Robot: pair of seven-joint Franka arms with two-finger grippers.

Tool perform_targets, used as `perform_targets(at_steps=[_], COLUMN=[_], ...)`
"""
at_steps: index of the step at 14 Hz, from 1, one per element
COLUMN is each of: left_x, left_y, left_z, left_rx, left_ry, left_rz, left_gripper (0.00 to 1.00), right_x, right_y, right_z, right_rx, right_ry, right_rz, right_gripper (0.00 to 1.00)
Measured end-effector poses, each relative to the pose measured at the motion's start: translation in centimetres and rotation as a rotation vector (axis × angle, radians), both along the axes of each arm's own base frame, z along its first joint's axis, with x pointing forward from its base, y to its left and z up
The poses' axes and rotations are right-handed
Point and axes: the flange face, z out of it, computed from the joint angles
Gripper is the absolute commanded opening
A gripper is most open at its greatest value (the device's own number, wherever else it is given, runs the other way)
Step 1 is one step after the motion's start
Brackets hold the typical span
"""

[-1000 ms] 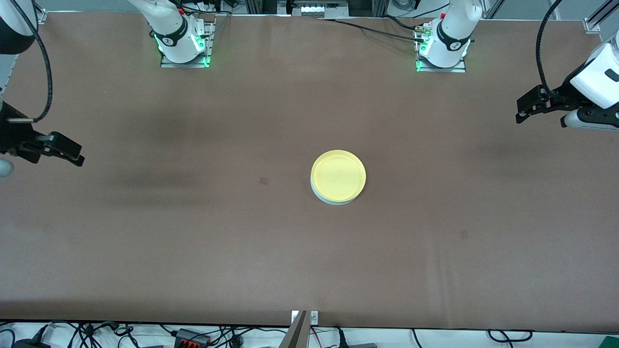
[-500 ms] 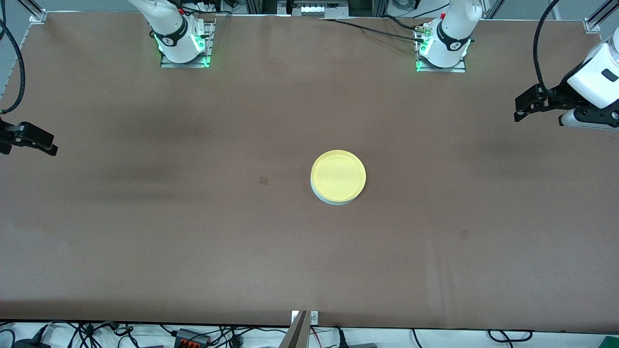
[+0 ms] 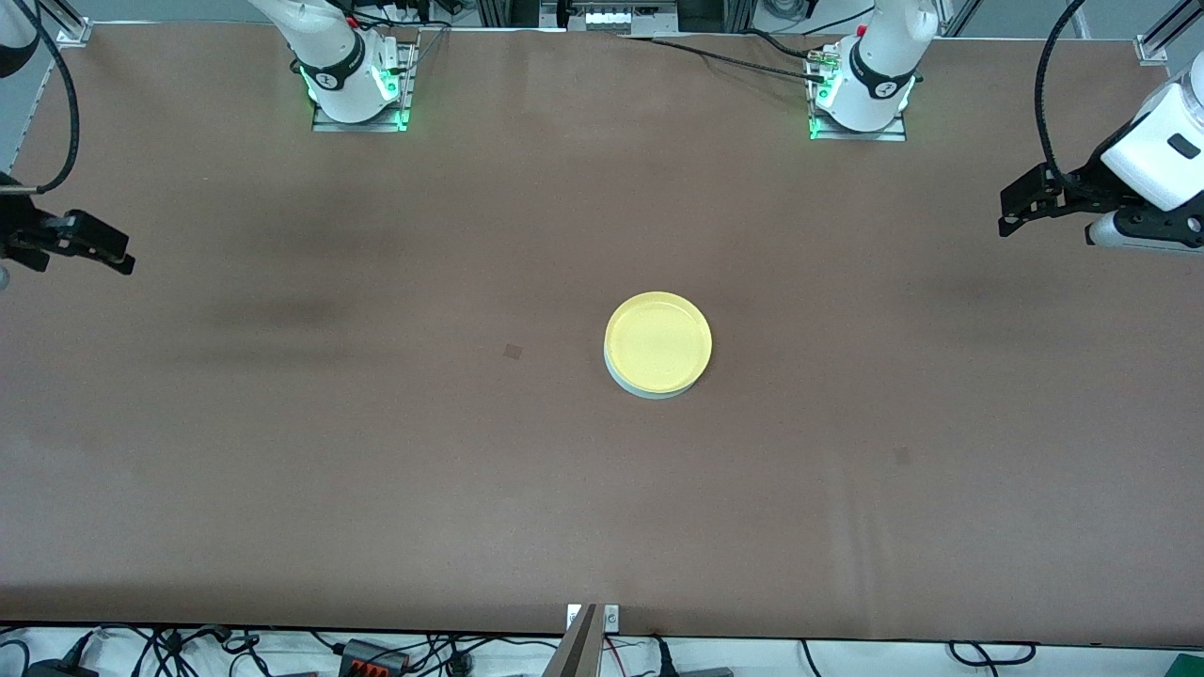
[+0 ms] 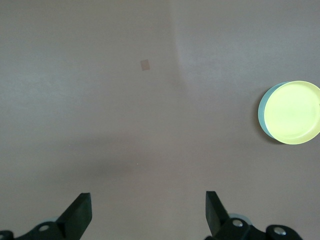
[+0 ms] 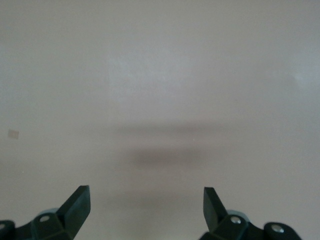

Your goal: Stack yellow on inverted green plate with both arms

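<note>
Yellow plate (image 3: 657,340) well apart from grippers

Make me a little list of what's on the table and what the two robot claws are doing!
yellow plate: sits right way up on top of the green plate, in the middle of the table
green plate: under the yellow plate; only its edge peeks out
left claw: open, holding nothing, over the left arm's end of the table, away from the plates
right claw: open, holding nothing, over the right arm's end of the table
table: brown cover
stack: looks done
</note>
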Motion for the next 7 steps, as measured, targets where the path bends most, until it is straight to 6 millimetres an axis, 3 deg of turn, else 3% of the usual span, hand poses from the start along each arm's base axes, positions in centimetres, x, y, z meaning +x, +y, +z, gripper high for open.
perform_targets(at_steps=[3,7], left_x=[0.0,0.0], left_y=[-0.3,-0.3], left_z=[0.0,0.0], left_rx=[0.000,0.000], left_ry=[0.000,0.000], left_rz=[-0.005,-0.005], left_gripper=[1.00,1.00], right_x=[-1.6,-1.8], right_y=[0.0,0.0], right_z=[-0.2,-0.2], right_rx=[0.001,0.001], right_ry=[0.009,0.002], right_rz=[-0.020,-0.022], right_gripper=[1.00,1.00])
